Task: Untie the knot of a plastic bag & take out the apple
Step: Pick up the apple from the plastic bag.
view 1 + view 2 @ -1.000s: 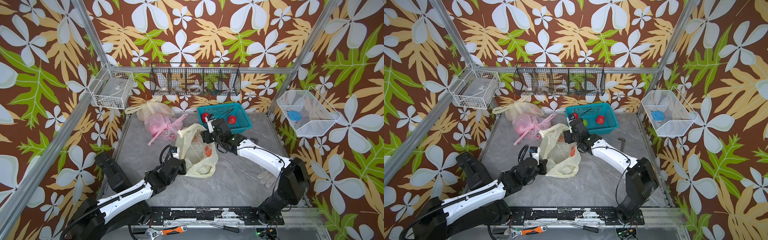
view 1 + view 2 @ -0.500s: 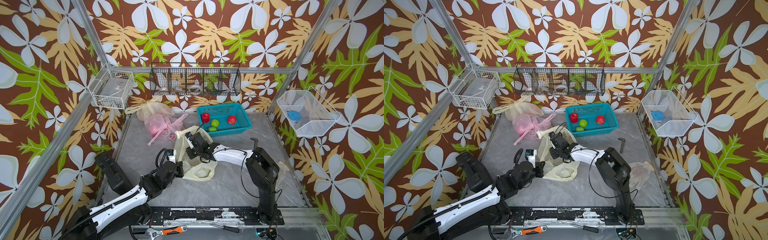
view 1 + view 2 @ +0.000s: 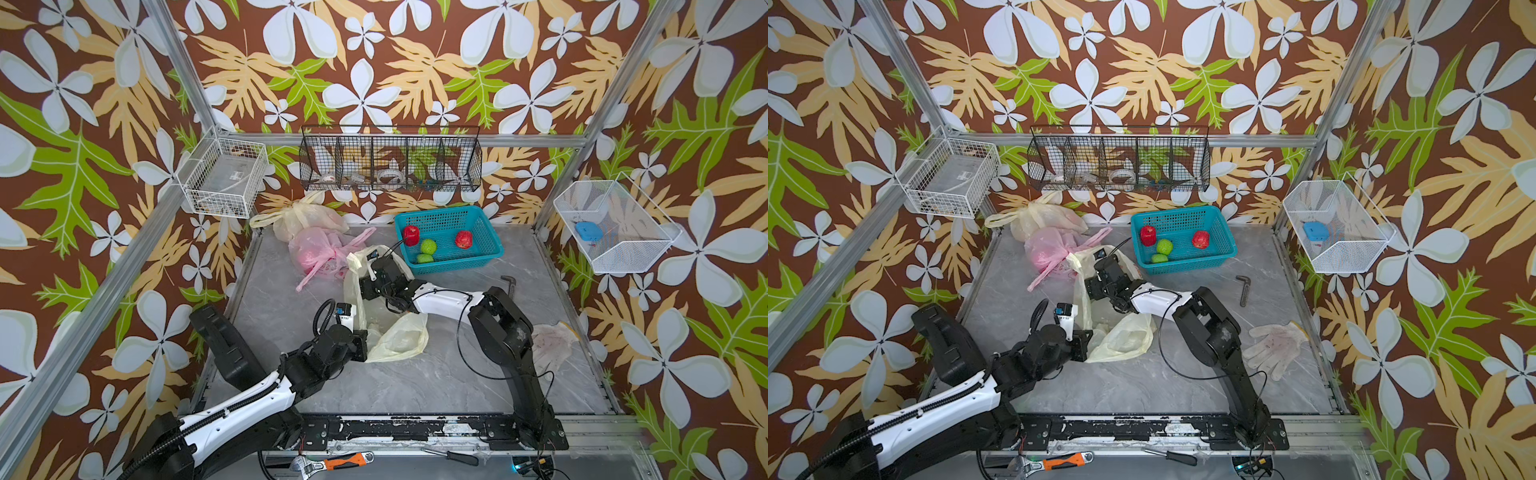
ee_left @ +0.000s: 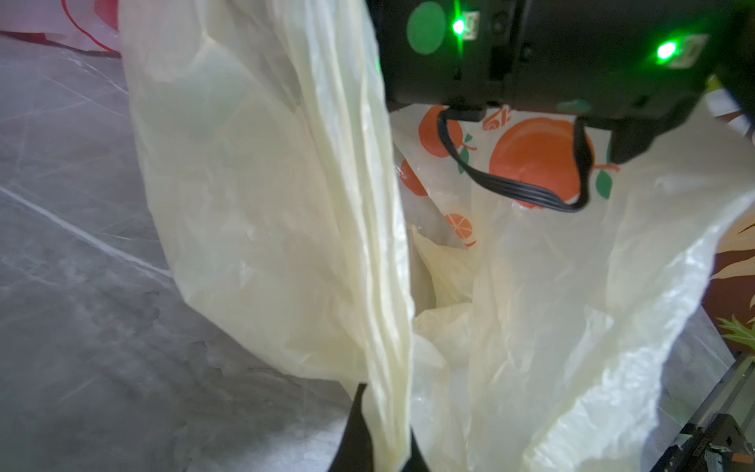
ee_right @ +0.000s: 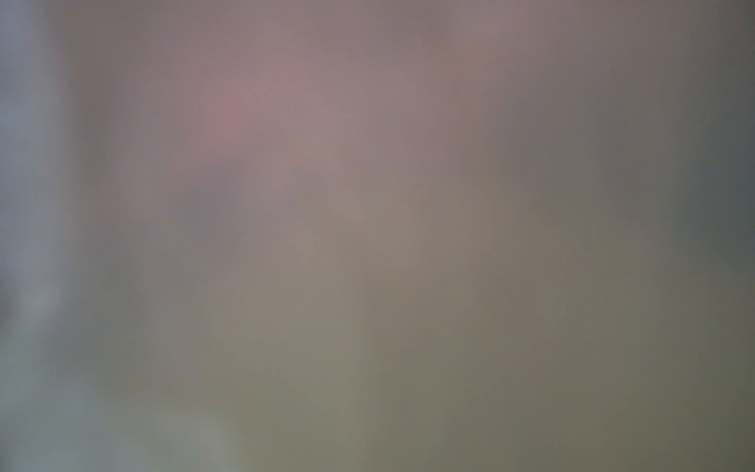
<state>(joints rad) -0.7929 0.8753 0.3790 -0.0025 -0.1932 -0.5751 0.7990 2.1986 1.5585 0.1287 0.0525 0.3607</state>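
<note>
The yellow plastic bag [image 3: 399, 336] lies crumpled in the middle of the grey marble table [image 3: 436, 374], its mouth pulled up towards the back. The left gripper [image 4: 384, 445] is clamped tight on a gathered pleat of the bag's edge, at the end nearer the robot. The right gripper [image 3: 372, 284] is pushed in among the bag's upper folds, its jaws wide open; its wrist view is one blur, so I cannot tell whether an apple is inside. Just behind, the teal basket [image 3: 486, 232] holds a red apple [image 3: 411, 235], a second red apple [image 3: 464, 239] and green fruit [image 3: 429, 246]. A pink bag [image 3: 316, 249] sits beside the yellow one.
</note>
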